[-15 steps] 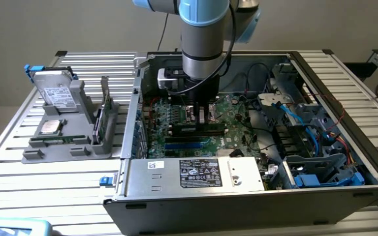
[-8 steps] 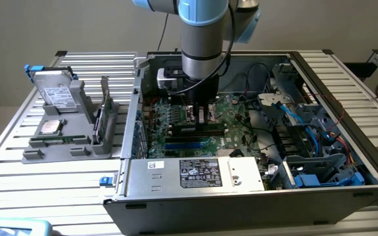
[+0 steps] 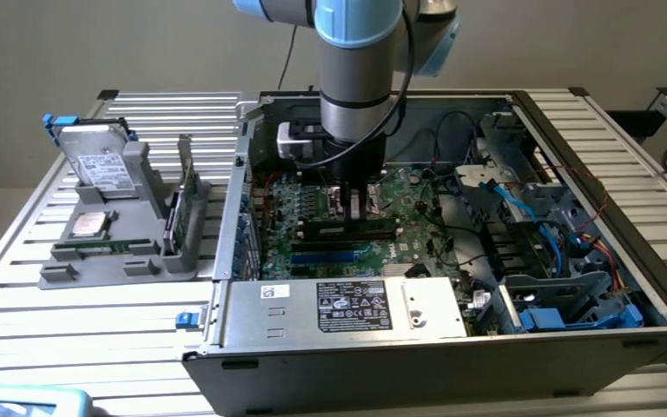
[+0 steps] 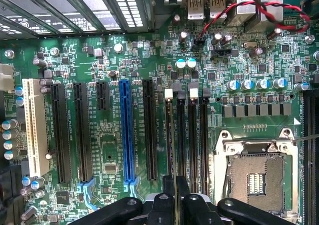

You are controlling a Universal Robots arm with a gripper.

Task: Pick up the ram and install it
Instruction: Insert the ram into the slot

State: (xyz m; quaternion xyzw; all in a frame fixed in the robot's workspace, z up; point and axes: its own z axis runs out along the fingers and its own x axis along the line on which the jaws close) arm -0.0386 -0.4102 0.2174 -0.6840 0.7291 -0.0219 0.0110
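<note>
- Inside the open computer case, the ram is pinched edge-on by the tool, over the memory slots. What could be damaged?
- If lowered tilted, the slot may be missed and the motherboard scraped. Little room is left: the processor socket sits beside, expansion slots opposite.

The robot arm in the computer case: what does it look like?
The arm is a thick silver-grey tube with a light blue cap at its joint and a thin black cable running alongside. Its lower end is black, carrying a small white box. The gripper is black, with rounded linkage bars and round pivots.
</note>
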